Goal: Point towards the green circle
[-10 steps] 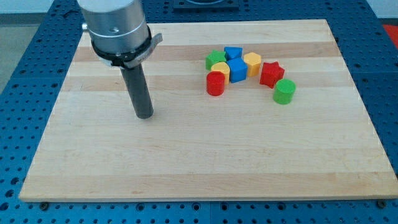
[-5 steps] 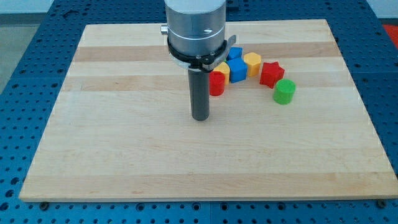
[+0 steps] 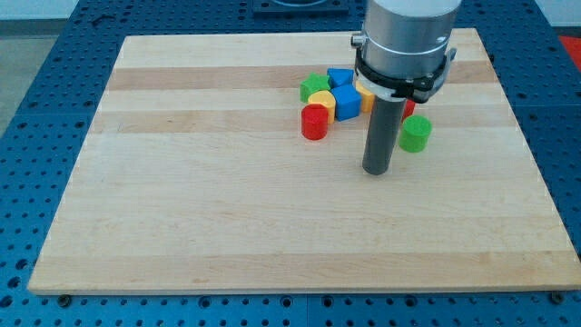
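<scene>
Camera view: on a pale wooden surface (image 3: 182,218), my tip (image 3: 377,171) rests just to the view's left of and slightly below the green circle (image 3: 416,133), close beside it but apart, a placing that looks meant to indicate that block rather than shove it. The arm carries no gripper, only the dark rod, so nothing is held. From the view's left, all up and to the left of my tip: a red cylinder (image 3: 315,122), a green block (image 3: 315,86), a yellow block (image 3: 321,98), then two blue blocks, one behind (image 3: 339,77) and a blue cube (image 3: 346,102) in front. The arm partly hides an orange-yellow block (image 3: 362,91) and a red block (image 3: 408,107). Count as visible: two green, two blue, two red, two yellow. The pointing job looks nearly complete.
</scene>
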